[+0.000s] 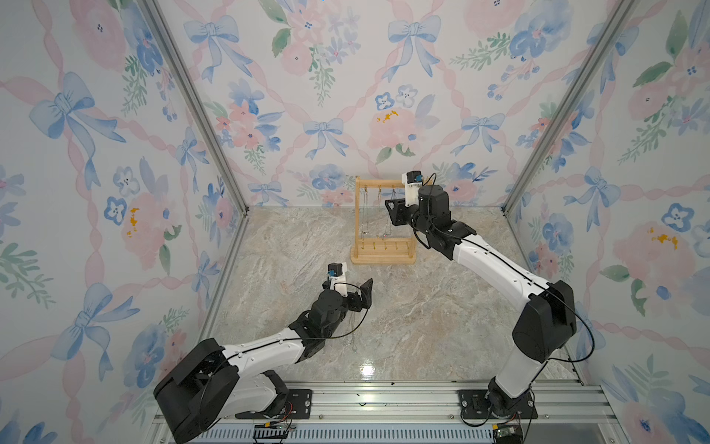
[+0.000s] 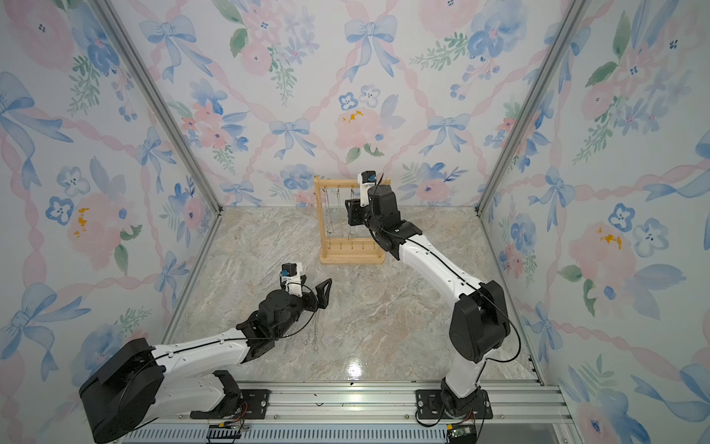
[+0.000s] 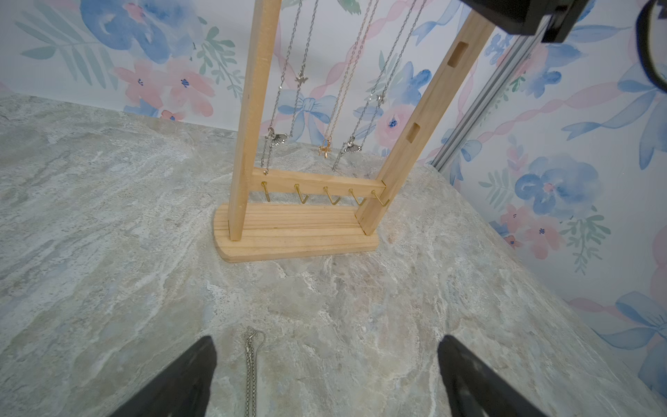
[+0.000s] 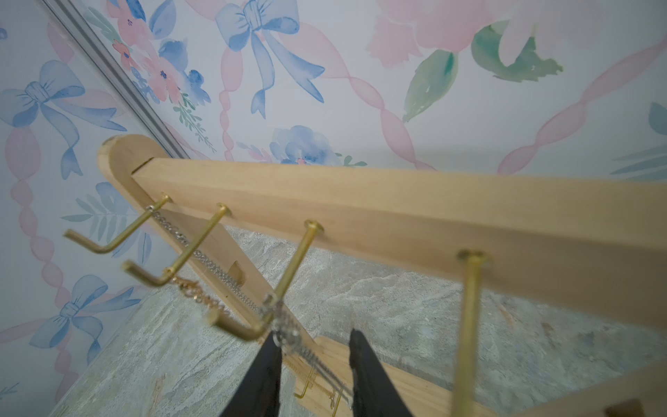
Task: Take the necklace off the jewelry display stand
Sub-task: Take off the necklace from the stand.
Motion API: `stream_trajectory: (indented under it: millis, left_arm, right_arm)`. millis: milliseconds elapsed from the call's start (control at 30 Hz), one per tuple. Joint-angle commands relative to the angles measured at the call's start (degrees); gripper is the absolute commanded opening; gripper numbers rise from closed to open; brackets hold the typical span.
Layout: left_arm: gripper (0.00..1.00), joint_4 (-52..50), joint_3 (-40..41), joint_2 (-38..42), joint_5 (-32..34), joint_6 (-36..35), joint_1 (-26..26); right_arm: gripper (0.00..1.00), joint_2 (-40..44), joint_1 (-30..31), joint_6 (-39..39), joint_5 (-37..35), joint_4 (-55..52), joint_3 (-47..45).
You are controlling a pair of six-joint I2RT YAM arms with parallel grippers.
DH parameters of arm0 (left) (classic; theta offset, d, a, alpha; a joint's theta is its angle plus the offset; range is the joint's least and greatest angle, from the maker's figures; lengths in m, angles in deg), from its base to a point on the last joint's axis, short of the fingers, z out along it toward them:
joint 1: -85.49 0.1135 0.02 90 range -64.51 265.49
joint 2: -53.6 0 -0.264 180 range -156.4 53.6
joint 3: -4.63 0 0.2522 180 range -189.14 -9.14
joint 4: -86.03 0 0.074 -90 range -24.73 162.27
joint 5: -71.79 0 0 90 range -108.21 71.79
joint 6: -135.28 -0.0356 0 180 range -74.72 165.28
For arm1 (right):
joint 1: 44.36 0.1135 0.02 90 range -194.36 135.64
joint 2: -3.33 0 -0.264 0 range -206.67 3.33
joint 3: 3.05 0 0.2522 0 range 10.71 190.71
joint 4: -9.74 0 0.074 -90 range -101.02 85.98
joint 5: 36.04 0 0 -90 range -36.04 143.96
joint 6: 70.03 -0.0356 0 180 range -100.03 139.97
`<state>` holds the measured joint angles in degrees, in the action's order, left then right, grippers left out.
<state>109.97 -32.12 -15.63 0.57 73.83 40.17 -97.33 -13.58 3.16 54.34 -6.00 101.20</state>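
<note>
The jewelry display stand (image 1: 358, 230) (image 2: 322, 230), a light wooden frame on a flat base, stands at the back of the marble table. Thin chains hang from the gold hooks on its top bar (image 4: 397, 202). My right gripper (image 4: 313, 337) (image 1: 392, 211) is up at that bar. Its jaws stand a little apart, with a silver necklace (image 4: 285, 325) that hangs from the third hook (image 4: 288, 274) between them, close to one finger. My left gripper (image 3: 326, 339) (image 1: 365, 294) hovers open in front of the stand. Under it, another silver necklace (image 3: 250, 361) (image 1: 352, 338) lies on the table.
A silver chain (image 3: 285, 79) and a gold chain (image 3: 326, 148) hang from other hooks. The bottom bar's hooks (image 3: 334, 196) are bare, as is the top bar's fourth hook (image 4: 469, 307). Floral walls close three sides, and a metal rail (image 1: 384, 399) runs along the front.
</note>
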Motion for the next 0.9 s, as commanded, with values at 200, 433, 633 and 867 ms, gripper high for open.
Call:
stream_trajectory:
  millis: [200,433,633,867]
  left_arm:
    - [0.98,0.9,0.1,-1.2,-1.1,0.1,0.5]
    - [0.98,0.9,0.0,-1.6,-1.5,0.1,0.5]
    - [0.98,0.9,-0.2,-1.9,-1.7,0.1,0.5]
    - [0.98,0.9,-0.5,-2.7,-2.5,0.2,0.5]
  right_arm:
    - [0.25,-0.4,-0.6,1.0,0.1,-0.7,2.3]
    - [0.19,-0.3,-0.6,1.4,0.1,-1.1,2.8]
    - [0.13,0.0,-0.6,1.8,0.1,-1.5,3.1]
    - [0.09,0.1,-0.6,2.6,0.0,-2.0,3.9]
